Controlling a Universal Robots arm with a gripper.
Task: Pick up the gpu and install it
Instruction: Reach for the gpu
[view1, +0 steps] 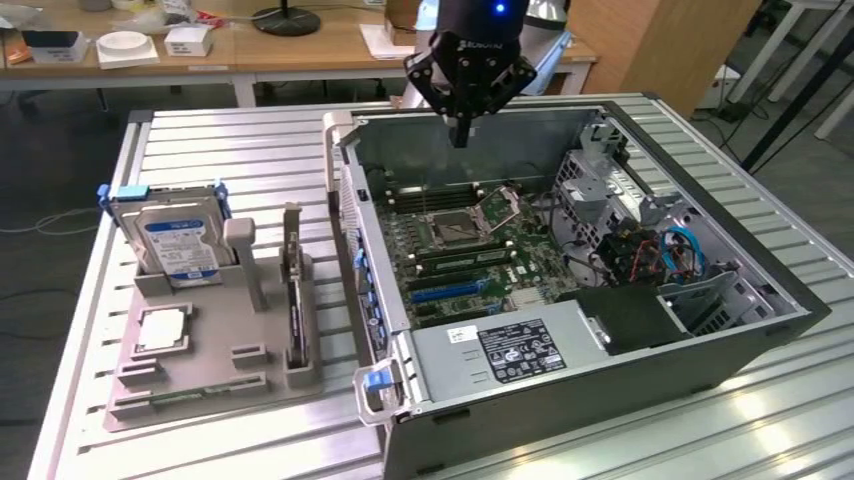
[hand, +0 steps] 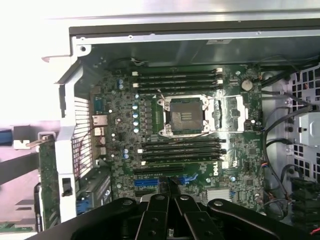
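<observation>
gpu (view1: 292, 315) | look: I see a thin dark card, edge-on, long and narrow | pose: upright on its long edge, held in a slot of the gray holder (view1: 200, 385) | place: on the counter (view1: 200, 140), just beside the open computer case (view1: 787, 300), at the exterior view's left of it | state: outside the case, not installed

Looking down into open case (hand: 150, 42): green motherboard (hand: 120, 110), open CPU socket (hand: 182, 116) at frame centre, black memory slots (hand: 177, 80) in rows on both sides of it, blue expansion slot (hand: 149, 181) just beyond one row. Gripper (hand: 171, 186) pinched closed, tips over blue slot area. Gpu (hand: 47, 180) standing on edge just outside case wall. Black cables (hand: 280, 125) beside board.
</observation>
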